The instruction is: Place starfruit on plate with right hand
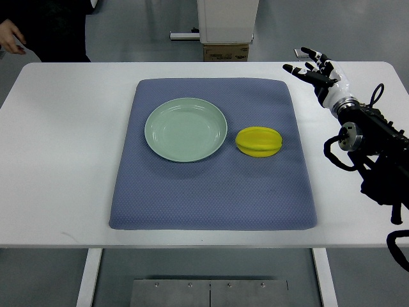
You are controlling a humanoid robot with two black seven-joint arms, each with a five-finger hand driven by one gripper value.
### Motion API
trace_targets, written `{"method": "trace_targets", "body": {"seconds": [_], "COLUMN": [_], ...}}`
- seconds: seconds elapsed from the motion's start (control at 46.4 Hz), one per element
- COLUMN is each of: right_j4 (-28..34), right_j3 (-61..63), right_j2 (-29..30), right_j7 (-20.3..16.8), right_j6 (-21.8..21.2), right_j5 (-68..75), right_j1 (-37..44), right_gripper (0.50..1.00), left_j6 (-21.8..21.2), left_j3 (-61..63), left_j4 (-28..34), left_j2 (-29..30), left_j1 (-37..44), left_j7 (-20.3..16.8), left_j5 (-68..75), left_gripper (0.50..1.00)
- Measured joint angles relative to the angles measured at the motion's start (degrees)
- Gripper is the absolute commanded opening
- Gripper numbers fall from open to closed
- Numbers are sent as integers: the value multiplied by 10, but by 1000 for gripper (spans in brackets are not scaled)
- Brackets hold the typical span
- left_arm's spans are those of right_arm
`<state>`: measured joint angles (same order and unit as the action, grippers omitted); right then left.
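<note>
Starfruit (pixel 259 141) lies on the blue mat (pixel 214 211), just beside the right rim of the pale green plate (pixel 186 129) and apart from it, with a narrow strip of mat showing between the two. The plate holds nothing. The mat covers the middle of the white worktop (pixel 57 160), and the fruit sits a little right of the mat's centre. The right hand (pixel 318 71) is raised over the far right part of the worktop, past the mat's upper right corner and well apart from the fruit; its fingers (pixel 299 70) are spread and stretched out toward the left, and they hold nothing. Its dark forearm comes in from the right edge of the view. The left arm does not show at all. A person's hand (pixel 11 36) is visible at the upper left corner, beyond the worktop and away from the task's things. By the look of it, the task is at its very start: the fruit is untouched and no grasp is made. Everything is left to do, namely the reach down and left to the fruit, the closing of the fingers round it, the lift, the short carry leftward over the rim, and the release onto the plate.
</note>
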<state>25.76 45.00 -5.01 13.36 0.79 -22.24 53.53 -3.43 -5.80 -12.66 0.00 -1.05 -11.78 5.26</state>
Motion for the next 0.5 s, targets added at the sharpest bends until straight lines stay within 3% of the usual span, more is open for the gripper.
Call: {"method": "trace_targets", "body": {"seconds": [0.495], "right_j4": [0], "right_j3": [0], "right_j2": [-1], "right_j7": [0], "right_j6": [0], "right_j5": [0], "right_j1": [2], "right_gripper": [1000], "left_j6": [-1], "left_j3": [0], "left_j4": [0], "left_j2": [0], "left_j1": [0], "left_j7": [0], "left_j5": [0], "left_gripper": [1000]}}
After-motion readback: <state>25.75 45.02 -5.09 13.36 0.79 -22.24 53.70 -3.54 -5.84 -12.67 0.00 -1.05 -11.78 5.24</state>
